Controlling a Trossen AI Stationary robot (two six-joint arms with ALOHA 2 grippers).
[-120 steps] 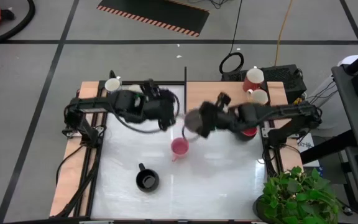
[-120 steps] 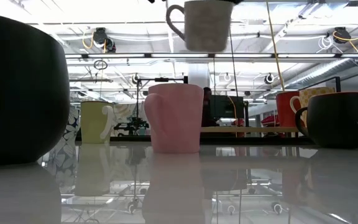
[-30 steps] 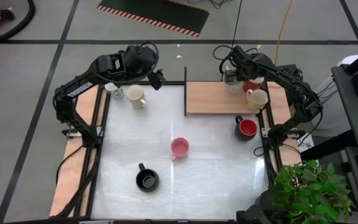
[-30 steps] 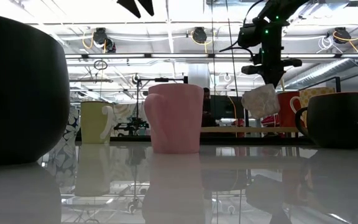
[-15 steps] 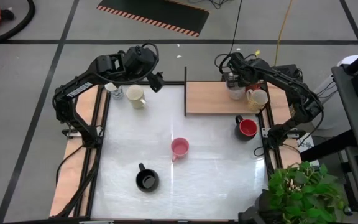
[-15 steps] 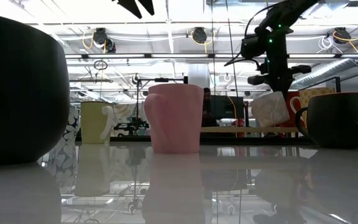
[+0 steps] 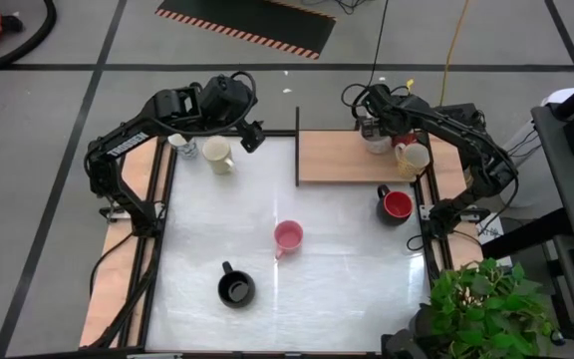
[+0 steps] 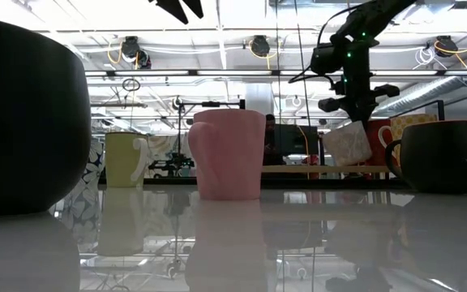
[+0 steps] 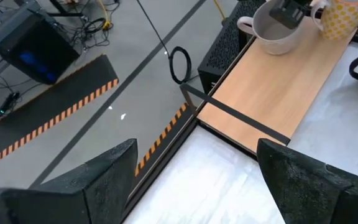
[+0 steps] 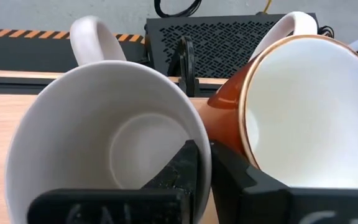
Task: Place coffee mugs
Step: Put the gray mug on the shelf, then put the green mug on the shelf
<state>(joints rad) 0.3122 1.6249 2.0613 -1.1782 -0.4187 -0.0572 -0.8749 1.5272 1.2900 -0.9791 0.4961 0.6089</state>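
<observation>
My right gripper point(image 7: 375, 130) is shut on a grey-white mug point(image 10: 104, 143) over the far right end of the wooden board point(image 7: 337, 160). The mug is close beside a red mug point(image 10: 291, 106). In the low view the held mug point(image 8: 347, 144) is tilted, just above the board. My left gripper point(image 7: 249, 132) hangs open in the air over the table's far left, holding nothing; its fingers frame the left wrist view point(image 9: 197, 180). A pink mug point(image 7: 287, 236) and a black mug point(image 7: 235, 289) stand on the white table. My right gripper holds the mug's rim point(image 10: 199, 152) on the side away from the handle, one finger point(image 10: 179, 168) inside the cup and the other point(image 10: 235, 180) outside. The fingers slant down from above. The mug hangs tilted, mouth up; I cannot tell whether its base touches the board.
A cream mug point(image 7: 217, 155) and a patterned mug point(image 7: 180, 143) stand at the far left. A yellow-dotted mug point(image 7: 413, 157) and a dark mug with a red inside point(image 7: 395, 204) stand at the right edge. A plant point(image 7: 481, 309) stands off the near right corner.
My right gripper has come down toward the wooden board with the grey-white mug and moved across toward the table's far right, ending beside the red mug. The mug stays tilted in the grip.
</observation>
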